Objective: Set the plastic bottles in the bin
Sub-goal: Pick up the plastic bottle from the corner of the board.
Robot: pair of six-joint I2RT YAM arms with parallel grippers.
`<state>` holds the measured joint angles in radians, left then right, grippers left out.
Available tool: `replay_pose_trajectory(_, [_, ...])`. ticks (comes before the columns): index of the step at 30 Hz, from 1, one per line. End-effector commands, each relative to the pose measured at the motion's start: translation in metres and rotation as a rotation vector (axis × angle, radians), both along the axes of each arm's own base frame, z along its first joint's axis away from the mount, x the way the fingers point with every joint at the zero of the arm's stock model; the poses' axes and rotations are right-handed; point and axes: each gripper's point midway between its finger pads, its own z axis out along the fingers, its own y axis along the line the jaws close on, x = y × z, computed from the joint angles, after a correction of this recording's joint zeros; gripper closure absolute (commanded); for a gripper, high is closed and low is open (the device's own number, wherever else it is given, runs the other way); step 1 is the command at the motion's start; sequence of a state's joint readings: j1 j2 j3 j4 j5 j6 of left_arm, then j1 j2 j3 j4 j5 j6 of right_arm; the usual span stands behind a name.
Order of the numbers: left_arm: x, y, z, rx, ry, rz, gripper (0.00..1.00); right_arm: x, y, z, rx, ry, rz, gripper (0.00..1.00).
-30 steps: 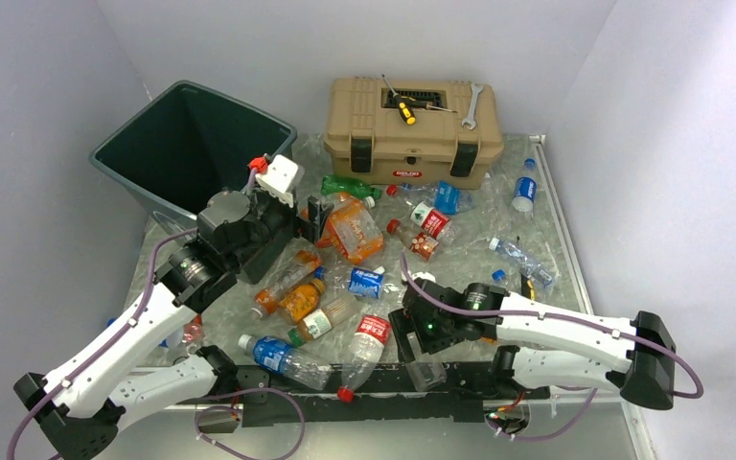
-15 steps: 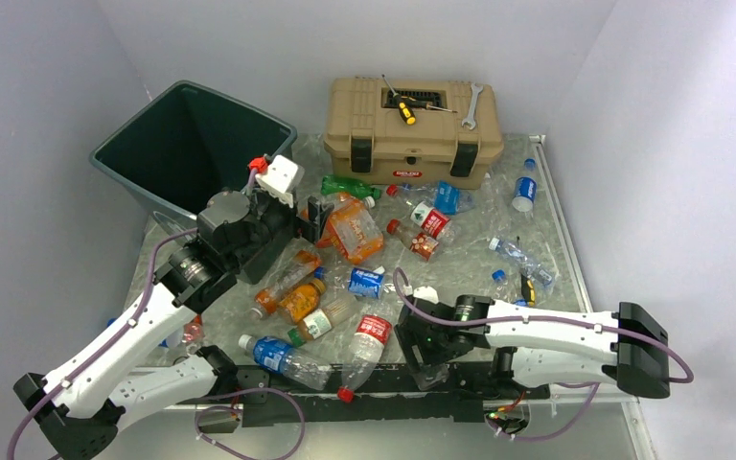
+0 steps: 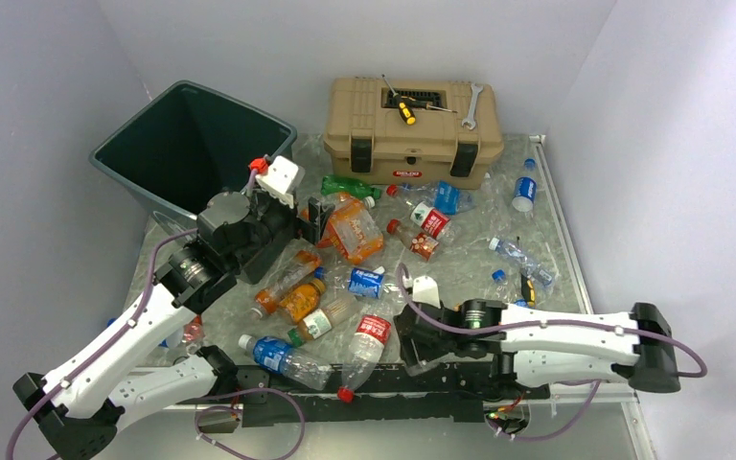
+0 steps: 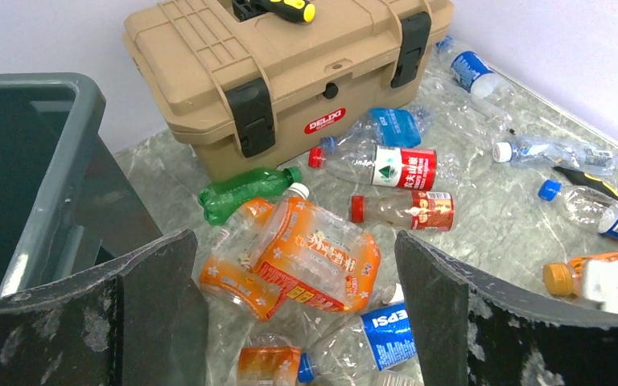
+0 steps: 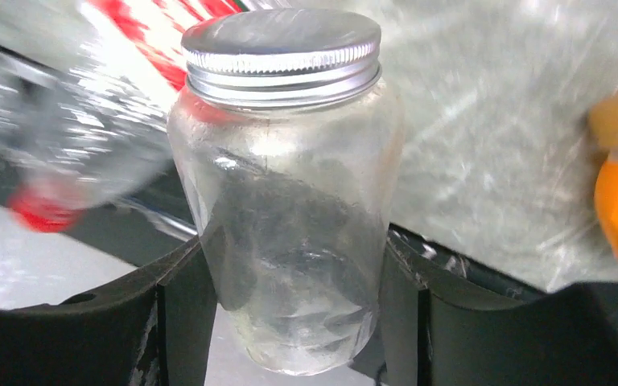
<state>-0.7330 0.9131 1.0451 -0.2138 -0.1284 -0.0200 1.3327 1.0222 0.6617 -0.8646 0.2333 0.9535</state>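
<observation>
Many plastic bottles lie scattered on the table. A crushed orange bottle point(image 3: 350, 228) lies in the middle, also in the left wrist view point(image 4: 306, 253). My left gripper point(image 3: 311, 218) is open and empty, hovering above it point(image 4: 294, 241), jaws wide on either side. The dark green bin point(image 3: 120, 158) stands at the back left, its rim at the left of the left wrist view point(image 4: 56, 185). My right gripper point(image 3: 414, 343) is at the near edge, shut point(image 5: 294, 245) on a clear jar with a silver screw lid point(image 5: 286, 161).
A tan toolbox point(image 3: 412, 129) with a yellow-handled screwdriver point(image 3: 404, 110) and a wrench point(image 3: 471, 105) on top stands at the back. A green bottle point(image 4: 245, 189), red-label bottles point(image 4: 402, 211) and blue-label bottles point(image 3: 278, 355) lie around. A black rail runs along the near edge.
My right gripper has turned a little at the near edge and closed on the jar. The left arm has not moved.
</observation>
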Motion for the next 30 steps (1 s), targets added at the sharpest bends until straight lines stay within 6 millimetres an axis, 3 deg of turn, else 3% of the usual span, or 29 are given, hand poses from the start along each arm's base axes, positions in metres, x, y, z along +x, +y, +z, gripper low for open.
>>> replay_pose_trajectory(1, [-0.006, -0.001, 0.022, -0.062, -0.046, -0.018, 0.01, 0.049, 0.049, 0.1, 0.326, -0.348, -0.024, 0.66])
replay_pose_trajectory(5, [-0.016, -0.004, 0.027, -0.088, -0.076, -0.072, 0.02, 0.076, 0.077, 0.168, 0.509, -0.591, 0.027, 0.8])
replay_pose_trajectory(8, [-0.031, -0.01, 0.039, -0.152, -0.113, -0.145, 0.01, 0.088, 0.091, 0.202, 0.566, -0.76, 0.102, 0.99])
replay_pose_trajectory(13, [-0.057, -0.027, 0.056, -0.271, -0.074, -0.291, 0.0, 0.1, 0.09, 0.216, 0.592, -0.975, 0.162, 1.0])
replay_pose_trajectory(21, [-0.082, -0.069, 0.078, -0.286, 0.137, -0.538, 0.01, 0.091, 0.068, 0.254, 0.715, -1.152, 0.227, 1.0])
replay_pose_trajectory(27, [-0.101, -0.111, 0.052, -0.331, 0.352, -0.778, 0.0, 0.083, 0.055, 0.271, 0.812, -1.234, 0.234, 1.0])
replay_pose_trajectory(30, [-0.107, -0.125, 0.041, -0.323, 0.377, -0.808, 0.01, 0.082, 0.057, 0.276, 0.81, -1.24, 0.254, 1.0])
